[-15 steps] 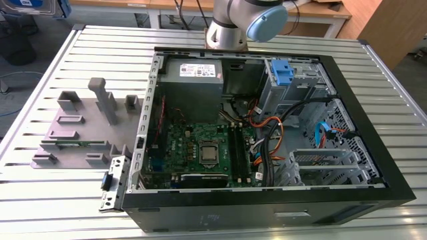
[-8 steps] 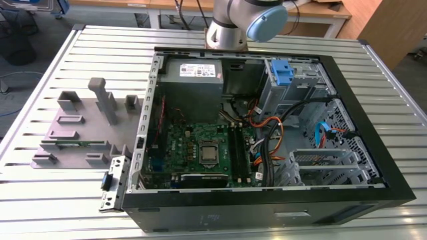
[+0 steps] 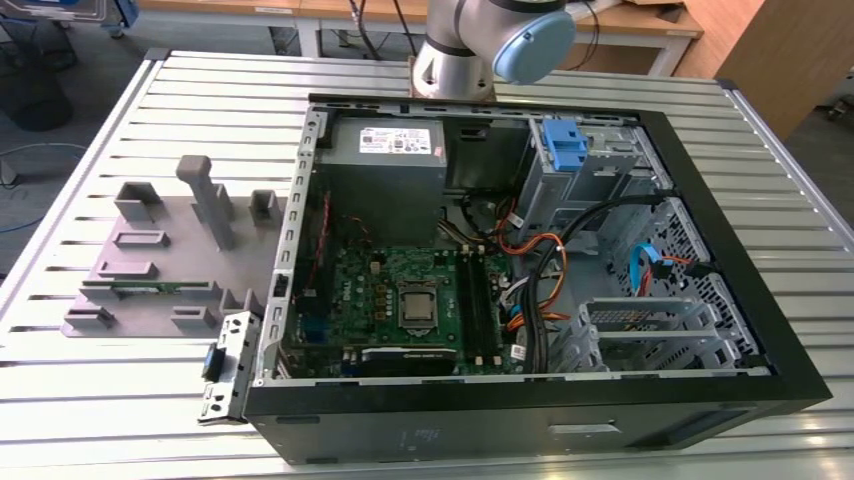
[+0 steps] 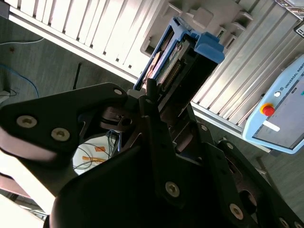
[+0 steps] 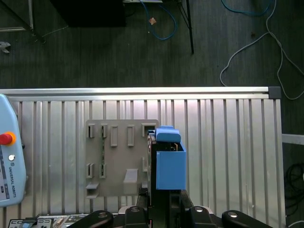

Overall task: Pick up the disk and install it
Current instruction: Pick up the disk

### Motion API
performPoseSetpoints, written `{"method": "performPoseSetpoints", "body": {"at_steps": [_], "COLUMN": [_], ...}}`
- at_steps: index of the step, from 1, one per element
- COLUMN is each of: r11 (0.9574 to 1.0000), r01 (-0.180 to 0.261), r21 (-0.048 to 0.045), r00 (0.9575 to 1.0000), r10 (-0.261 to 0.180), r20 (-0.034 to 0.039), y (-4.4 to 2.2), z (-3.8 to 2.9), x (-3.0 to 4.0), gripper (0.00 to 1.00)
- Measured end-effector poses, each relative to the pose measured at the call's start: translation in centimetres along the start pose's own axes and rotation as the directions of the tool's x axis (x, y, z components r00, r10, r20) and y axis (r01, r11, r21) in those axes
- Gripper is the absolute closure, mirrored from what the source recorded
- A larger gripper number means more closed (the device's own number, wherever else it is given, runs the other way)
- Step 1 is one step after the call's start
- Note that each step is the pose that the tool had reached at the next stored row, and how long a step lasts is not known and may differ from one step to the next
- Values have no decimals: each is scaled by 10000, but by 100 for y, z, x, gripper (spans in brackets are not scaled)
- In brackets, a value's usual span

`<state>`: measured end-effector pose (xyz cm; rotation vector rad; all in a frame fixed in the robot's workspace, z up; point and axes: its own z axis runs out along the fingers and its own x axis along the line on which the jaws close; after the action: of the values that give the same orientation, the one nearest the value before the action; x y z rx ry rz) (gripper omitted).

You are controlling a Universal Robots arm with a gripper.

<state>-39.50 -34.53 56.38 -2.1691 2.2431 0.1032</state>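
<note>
My fingers (image 4: 159, 142) are clamped on the disk (image 5: 170, 166), held over the grey holder tray (image 5: 118, 161) on the slatted surface (image 5: 228, 152). Its long axis runs straight out from my fingers.

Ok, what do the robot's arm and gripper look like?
The arm is a silver-grey tube with a light blue joint cap. The gripper is matte black, built of angular plates and linkages fastened with silver screws.
</note>
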Motion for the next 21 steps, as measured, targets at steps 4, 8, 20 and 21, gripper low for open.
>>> {"method": "performPoseSetpoints", "body": {"at_steps": [4,8,20,21], "r11": [10000,10000,10000,10000], "r01": [0,0,0,0], "r21": [0,0,0,1], "r00": [10000,10000,10000,10000], "r10": [0,0,0,0], "r20": [-1,0,0,0], "y": [0,1,3,3], "z": [-3,-32,-69,-78], "x": [0,-2,-4,-4], "gripper": [65,65,65,65]}}
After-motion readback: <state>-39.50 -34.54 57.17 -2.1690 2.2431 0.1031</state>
